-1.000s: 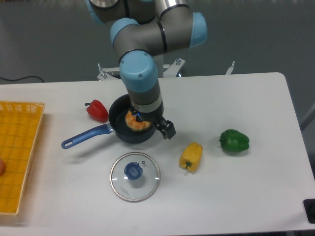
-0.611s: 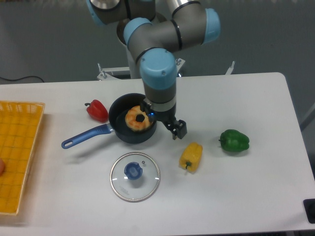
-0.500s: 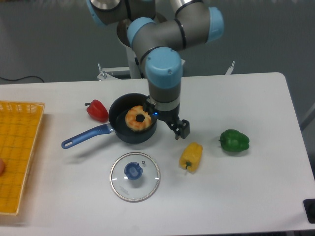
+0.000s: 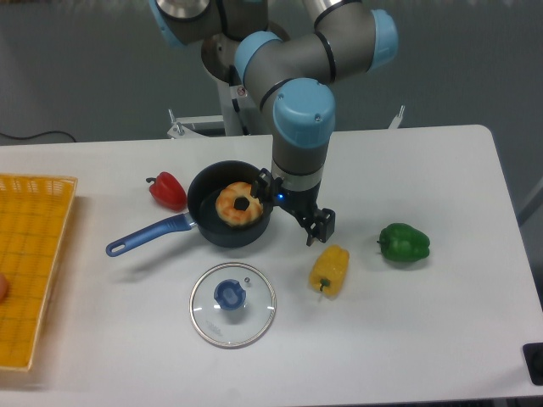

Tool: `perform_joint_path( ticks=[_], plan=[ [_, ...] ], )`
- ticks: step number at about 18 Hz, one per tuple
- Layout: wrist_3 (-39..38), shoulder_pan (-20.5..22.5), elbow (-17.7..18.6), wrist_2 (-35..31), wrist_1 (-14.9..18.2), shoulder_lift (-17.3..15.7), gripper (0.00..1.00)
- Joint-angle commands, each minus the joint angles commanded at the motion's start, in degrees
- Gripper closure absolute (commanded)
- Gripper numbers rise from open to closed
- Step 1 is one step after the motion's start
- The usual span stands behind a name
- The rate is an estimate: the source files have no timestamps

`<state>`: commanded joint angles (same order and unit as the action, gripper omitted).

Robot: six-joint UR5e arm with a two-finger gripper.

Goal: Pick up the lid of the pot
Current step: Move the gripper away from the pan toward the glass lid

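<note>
The gripper (image 4: 292,208) is hanging over the table (image 4: 407,339), its two fingers standing wide apart and holding nothing. The clear pot lid (image 4: 256,315) is lying on the table, blue knob (image 4: 230,294) facing up, on the near side of the black pan (image 4: 201,203). An orange-brown round item (image 4: 231,203) is sitting inside the pan. A yellow pepper (image 4: 330,270) is resting to the right of the lid.

I see a white table (image 4: 441,331) beneath me, softly lit, with faint shadows; past its far edge spreads a dark grey surface (image 4: 467,59), wall or floor I cannot tell, where a thin black cable (image 4: 25,137) curves at the picture's left
</note>
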<state>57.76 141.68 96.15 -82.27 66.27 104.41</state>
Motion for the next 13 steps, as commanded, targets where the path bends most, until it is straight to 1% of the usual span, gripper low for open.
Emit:
perform_joint_path(
  ticks=[1, 3, 7, 10, 13],
  plan=[
    [-1.6, -0.1, -0.1, 0.0, -0.3, 0.3, 0.0],
    [-4.4, -0.4, 0.0, 0.9, -2.5, 0.5, 0.0],
    [-11.1, -1.5, 0.0, 0.8, -3.1, 1.8, 0.0],
    [-11.6, -2.7, -0.9, 0.9, -3.2, 3.1, 0.0],
    [-11.4, -4.0, -1.9, 1.1, -6.3, 4.7, 0.0]
  ],
)
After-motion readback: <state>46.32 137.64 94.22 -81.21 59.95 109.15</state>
